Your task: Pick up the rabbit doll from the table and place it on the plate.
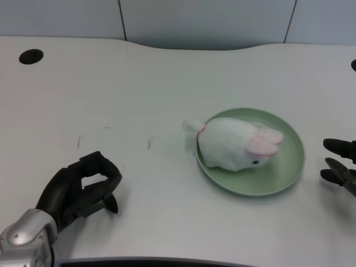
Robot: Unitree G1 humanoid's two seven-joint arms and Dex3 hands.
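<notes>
Nearest, at the table's [167,72] front-left corner, the left hand [83,189] is seen resting low over the surface, fingers curled inward with nothing held between them. It lies well apart from the plate. Judged from that gap and the empty curl, the hand is parked clear so that nothing is disturbed.

Further in, toward the right of the table, a green plate [289,167] is noted. The rabbit doll [233,143] lies on it, white body across the plate's left half, pink ears [264,143] pointing toward the plate's right rim. Its small tail [192,126] is seen hanging past the plate's left rim, over bare table. The body itself is carried by the plate, so the placement is judged done; the off-centre seat is probably owed to a release from the right side.

At the table's right edge, the right hand [340,164] is partly seen, only dark fingertips showing, near the plate but not touching it.

A few faint scuff marks [149,143] are noted on the surface left of the plate.

Farthest, a dark cable hole [31,56] is set near the back-left corner, and grey wall panels [206,22] are seen beyond the table's back edge.
</notes>
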